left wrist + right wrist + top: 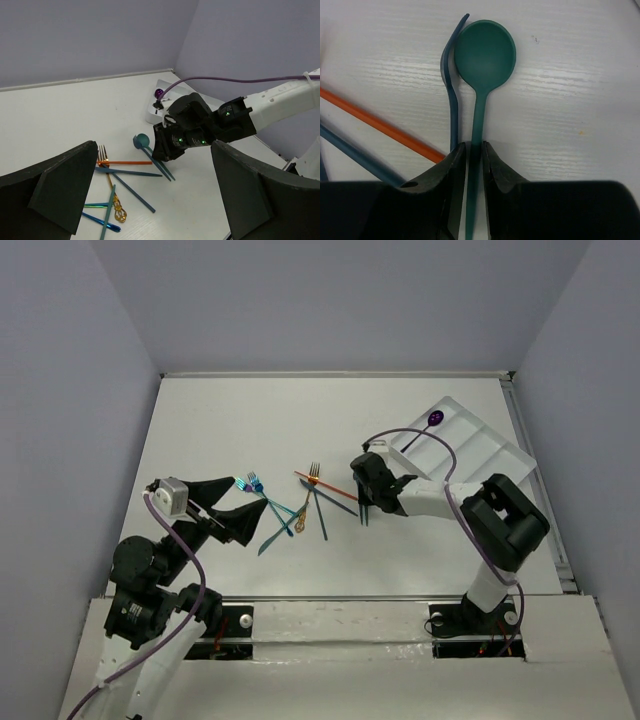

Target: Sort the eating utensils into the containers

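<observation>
Even, diffuse overhead light as I see it, soft short shadows under the utensils (pixel 300 505), no glare, left gripper fingers (pixel 60 192) blurred close-up, table (pixel 250 420) possibly slightly overexposed.

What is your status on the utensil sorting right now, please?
Right tool straddling teal spoon, handle between fingers. Left tool open, empty. Blue utensil touching spoon.

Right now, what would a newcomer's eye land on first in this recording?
The right gripper, low on the white table, has its black fingers around the handle of a teal spoon, a dark blue utensil alongside. Left of it lies a tangle of coloured cutlery; the white divided tray sits at the far right, holding a purple spoon.
</observation>
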`<state>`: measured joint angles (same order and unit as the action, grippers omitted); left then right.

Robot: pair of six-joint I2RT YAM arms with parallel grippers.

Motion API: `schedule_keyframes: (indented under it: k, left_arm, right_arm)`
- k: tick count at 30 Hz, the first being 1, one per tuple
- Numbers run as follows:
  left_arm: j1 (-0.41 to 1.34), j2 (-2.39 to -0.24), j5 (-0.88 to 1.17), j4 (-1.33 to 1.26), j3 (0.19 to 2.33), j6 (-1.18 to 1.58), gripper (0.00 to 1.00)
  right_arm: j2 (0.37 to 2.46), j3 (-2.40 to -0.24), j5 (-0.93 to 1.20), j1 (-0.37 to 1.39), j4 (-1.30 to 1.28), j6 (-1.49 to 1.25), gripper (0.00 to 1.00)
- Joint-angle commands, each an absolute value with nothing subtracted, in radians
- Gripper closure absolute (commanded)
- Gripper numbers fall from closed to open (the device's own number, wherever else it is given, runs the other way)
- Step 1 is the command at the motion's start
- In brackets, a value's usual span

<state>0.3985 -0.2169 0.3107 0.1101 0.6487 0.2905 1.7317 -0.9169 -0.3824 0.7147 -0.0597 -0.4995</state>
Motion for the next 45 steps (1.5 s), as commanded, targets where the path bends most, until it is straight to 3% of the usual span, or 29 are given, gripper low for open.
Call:
schedule_keyframes:
  k: [1, 4, 7, 10, 16, 26, 34, 45]
  left_arm:
    - [0.405, -0.206, 0.319, 0.066, 0.653, 0.295, 0.01]
    - [0.405, -0.204, 0.316, 0.064, 0.653, 0.295, 0.01]
    - [0.405, -0.204, 0.314, 0.066, 0.653, 0.295, 0.01]
    - [0.405, -0.206, 0.319, 0.066, 0.653, 0.295, 0.01]
    - [0.405, -0.206, 0.319, 0.064, 0.653, 0.293, 0.01]
    - [0.405, -0.204, 0.322, 0.064, 0.653, 0.293, 0.01]
    - [0.414, -0.206, 0.318, 0.066, 0.653, 0.291, 0.01]
    - [0.414, -0.216, 0.321, 0.066, 0.653, 0.29, 0.01]
  right_arm:
    - [1.778, -0.963, -0.425, 0.721, -0.066, -0.483, 0.74]
    - [1.795, -0.982, -0.463, 0.721, -0.086, -0.477, 0.8]
    - [1.779, -0.983, -0.504, 0.721, -0.101, -0.477, 0.93]
    - [1.744, -0.992, -0.543, 0.721, -0.106, -0.466, 0.97]
    - [1.681, -1.04, -0.583, 0.721, -0.072, -0.396, 0.98]
    - [1.557, -1.071, -0.497, 0.482, 0.092, -0.448, 1.0]
    - [1.664, -1.14, -0.546, 0.253, 0.181, -0.613, 1.0]
    - [1.834, -1.247, -0.551, 0.183, 0.158, -0.877, 1.0]
